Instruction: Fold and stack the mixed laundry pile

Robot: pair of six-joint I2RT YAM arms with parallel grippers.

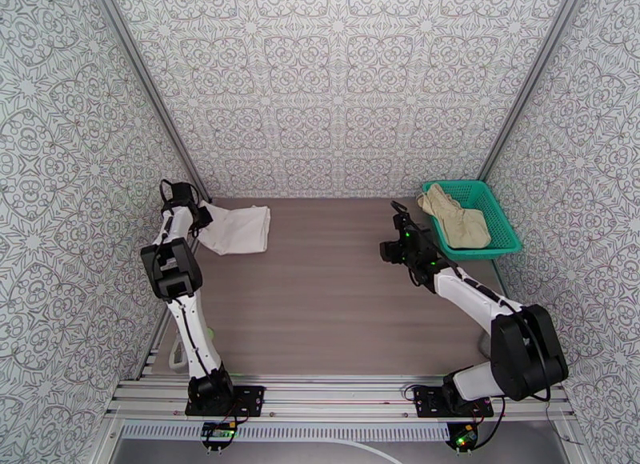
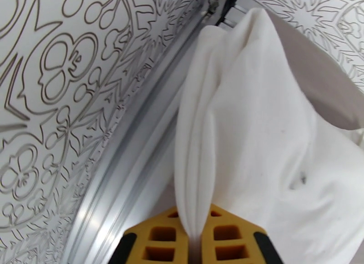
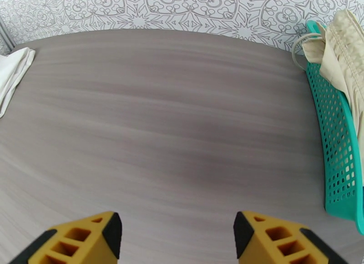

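White T-shirt (image 2: 255,137) cloth, softly pleated, is pinched by the left gripper (image 2: 196,233), while the right gripper (image 3: 175,231) gapes wide above the grey woodgrain table (image 3: 159,124).

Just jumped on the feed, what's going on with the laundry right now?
The left gripper is shut on a fold of the white T-shirt at the far-left corner of the table. The right gripper hangs open above bare tabletop beside the green basket, holding nothing. The beige shorts lie in that basket, so nothing is stacked yet.
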